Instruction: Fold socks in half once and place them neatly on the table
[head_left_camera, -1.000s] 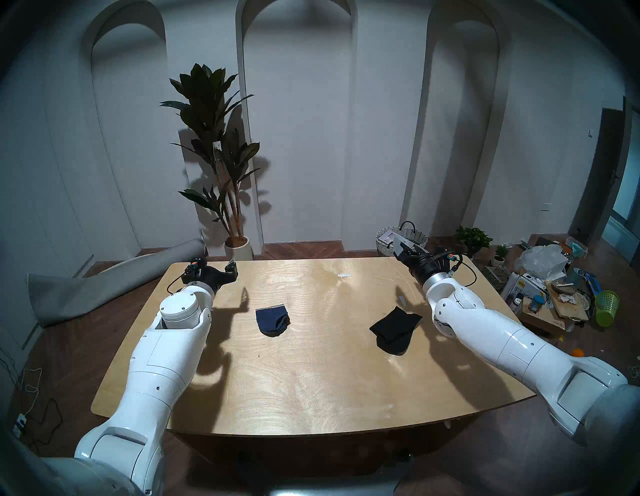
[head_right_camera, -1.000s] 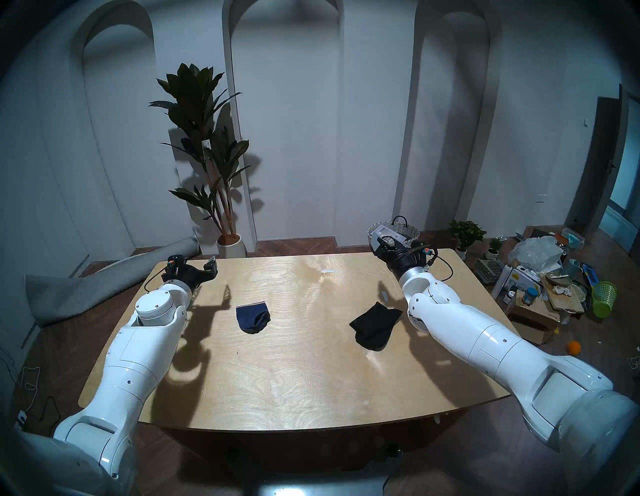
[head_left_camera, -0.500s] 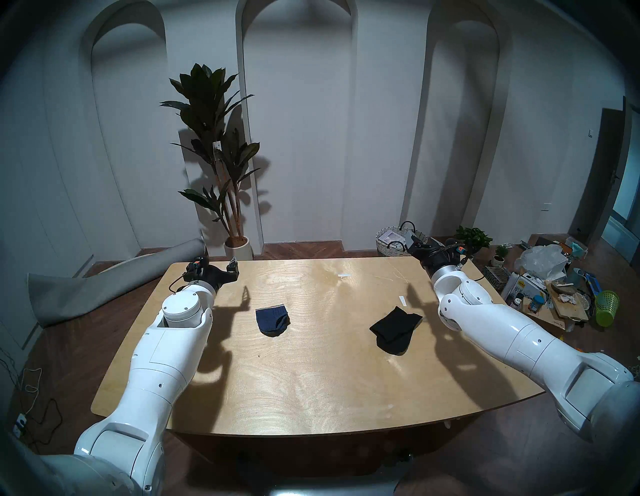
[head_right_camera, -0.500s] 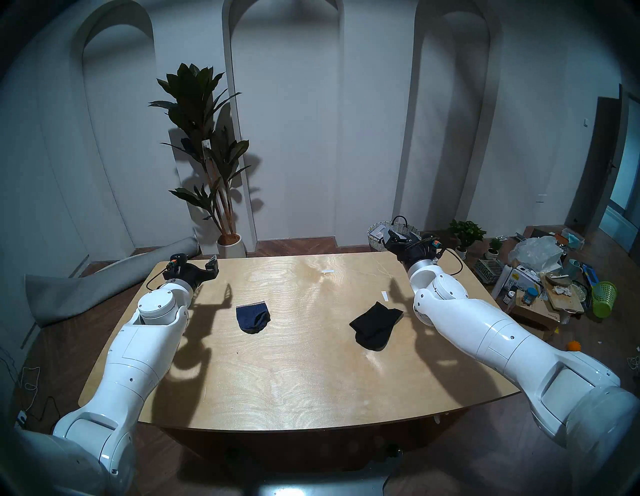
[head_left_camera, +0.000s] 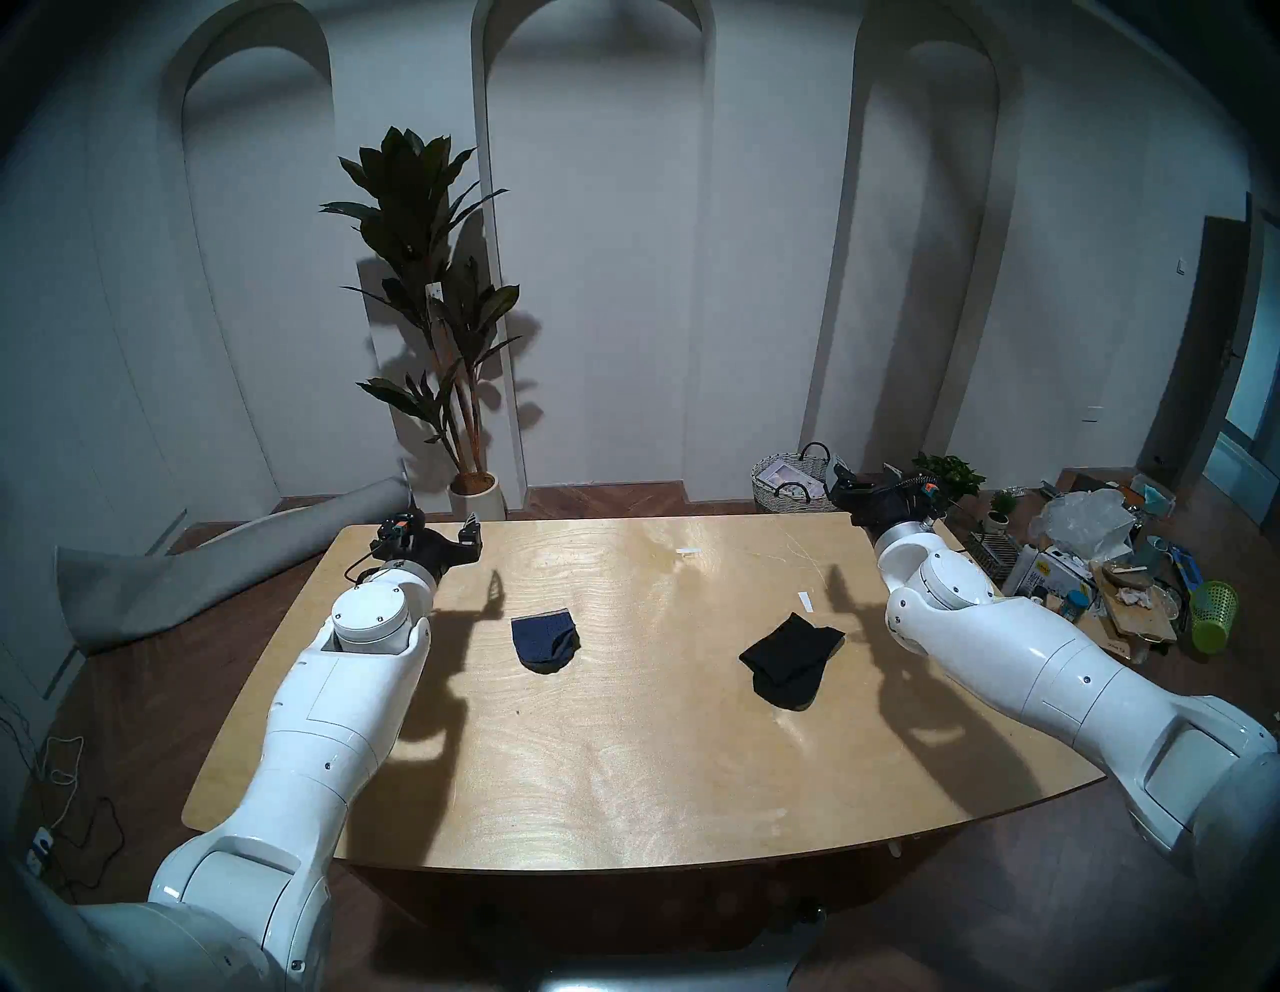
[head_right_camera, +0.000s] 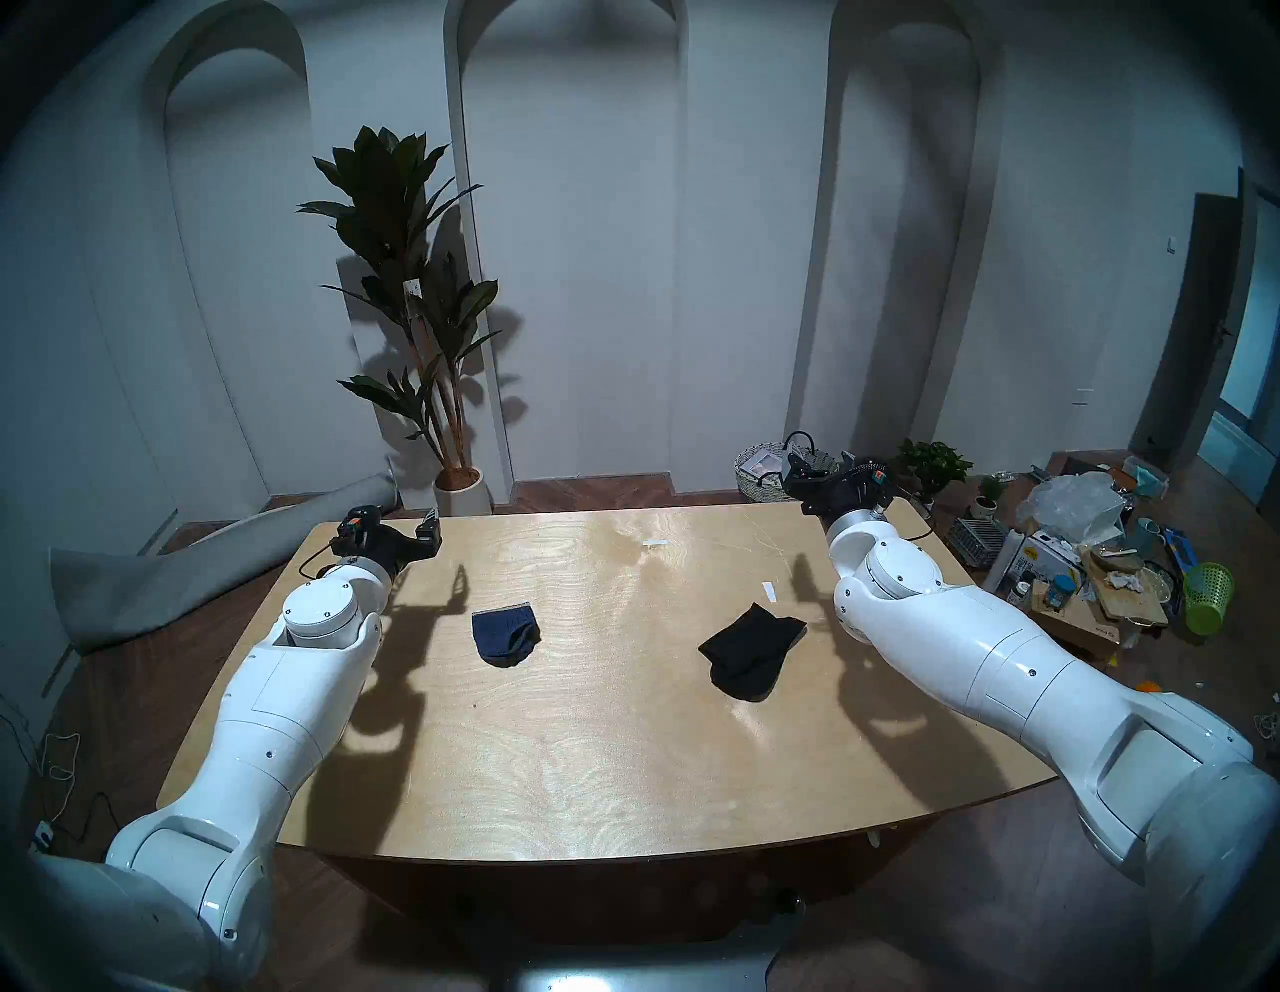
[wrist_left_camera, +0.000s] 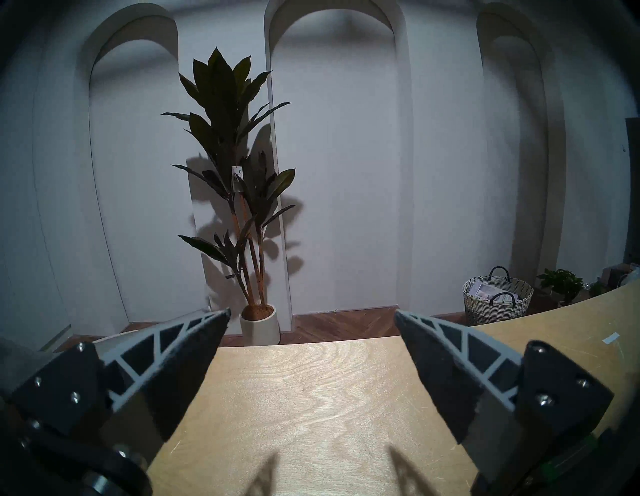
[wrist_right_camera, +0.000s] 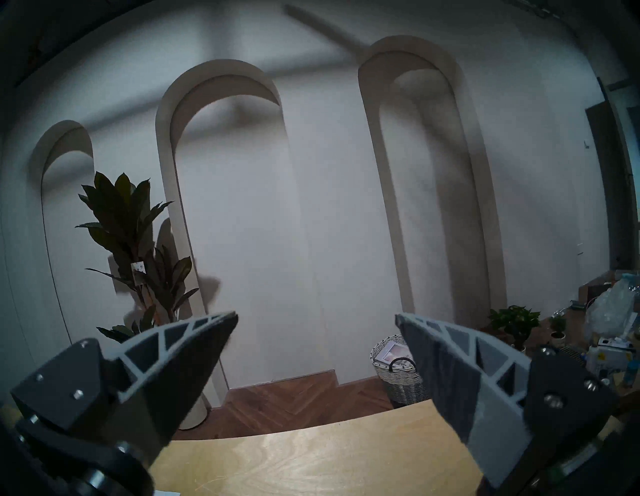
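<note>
1. Biggest change over the last second: the right gripper (head_left_camera: 855, 485) has swung out from over the far-right part of the table (head_left_camera: 623, 776) to the far-right corner, pointing at the wall. The left gripper (head_left_camera: 443, 533) barely drifted and sits at the far-left corner.
2. Both are spread wide with nothing in them; each wrist view shows a clear gap between the fingers (wrist_left_camera: 194, 353) and only wood and wall beyond.
3. The navy-blue ankle sock (head_left_camera: 545, 641) lies left of centre, the black crew sock (head_left_camera: 792, 659) right of centre, well apart. Neither has moved. Both look doubled over already, so my read is the job's basically done and the arms are backing off.
4. Room: lots of bare wood along the near edge and between the socks. A small white scrap (head_left_camera: 804, 600) sits just beyond the black sock, another (head_left_camera: 688, 551) near the far edge.
5. Off the far-right corner there's a wicker basket (head_left_camera: 796, 481) behind the right gripper, so less slack there.
</note>
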